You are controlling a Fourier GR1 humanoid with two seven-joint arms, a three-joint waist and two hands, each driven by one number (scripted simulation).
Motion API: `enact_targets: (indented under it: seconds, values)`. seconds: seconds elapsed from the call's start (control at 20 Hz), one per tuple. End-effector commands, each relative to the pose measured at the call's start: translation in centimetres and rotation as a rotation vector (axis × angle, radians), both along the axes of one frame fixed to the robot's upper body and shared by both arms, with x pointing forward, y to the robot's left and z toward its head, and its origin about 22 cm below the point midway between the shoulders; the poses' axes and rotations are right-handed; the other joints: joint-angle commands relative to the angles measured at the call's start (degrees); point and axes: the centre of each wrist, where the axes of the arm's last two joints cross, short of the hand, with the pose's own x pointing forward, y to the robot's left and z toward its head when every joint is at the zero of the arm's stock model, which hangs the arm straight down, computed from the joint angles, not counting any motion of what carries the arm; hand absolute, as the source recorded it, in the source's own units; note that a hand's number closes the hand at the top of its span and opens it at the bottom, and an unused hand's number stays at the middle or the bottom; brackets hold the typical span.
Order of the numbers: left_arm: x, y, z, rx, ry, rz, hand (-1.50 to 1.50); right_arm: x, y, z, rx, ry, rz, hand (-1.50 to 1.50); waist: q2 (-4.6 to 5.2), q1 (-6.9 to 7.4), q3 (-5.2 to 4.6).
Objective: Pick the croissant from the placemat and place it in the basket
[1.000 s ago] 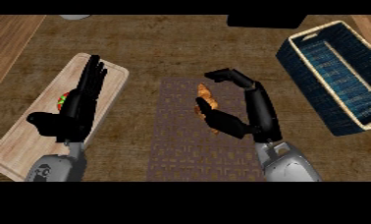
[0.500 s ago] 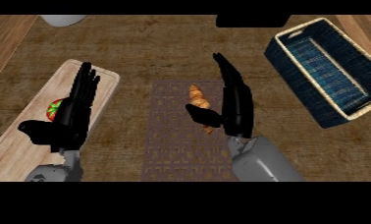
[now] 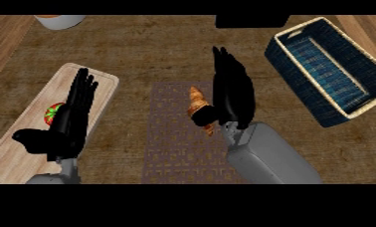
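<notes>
Right hand [image 3: 232,91] now shifting further over the placemat [image 3: 176,151], fingers straight.
Croissant [image 3: 198,105] lying on placemat, partly hidden beneath the thumb; basket [image 3: 323,69] well apart; left hand [image 3: 70,121] resting relaxed.

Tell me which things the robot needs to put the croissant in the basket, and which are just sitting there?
Needed: the croissant, the placemat under it, the blue basket, and the right hand beside the croissant.

Just sitting there: the wooden board, the red and green thing on it, the pale bowl at the top, and the resting left hand.
</notes>
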Motion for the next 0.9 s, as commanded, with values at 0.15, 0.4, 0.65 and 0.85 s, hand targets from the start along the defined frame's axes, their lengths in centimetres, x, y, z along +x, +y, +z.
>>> enact_targets:
  seconds: [0.15, 0.4, 0.65, 0.85]
  values:
    - [-0.3, 0.7, 1.2, 0.000, -0.028, -0.001, 0.00, -3.0, 3.8, 7.8, -0.090, 0.198, 0.004, -1.50, 0.59, 0.89, 0.38]
    - [-0.2, -1.3, 0.2, -0.004, -0.026, -0.039, 0.00, -1.0, 4.7, 8.5, -0.141, 0.235, -0.058, -1.50, 1.39, 1.59, 0.40]
    - [-1.1, 0.1, 0.6, -0.008, -0.017, -0.018, 0.00, -0.5, 4.2, 6.6, -0.207, 0.293, -0.099, -1.50, 1.21, 1.28, 0.44]
    - [-0.6, 0.3, 0.9, -0.001, -0.035, -0.020, 0.00, -0.5, 3.4, 5.4, -0.180, 0.317, -0.127, -1.50, 1.54, 1.14, 0.51]
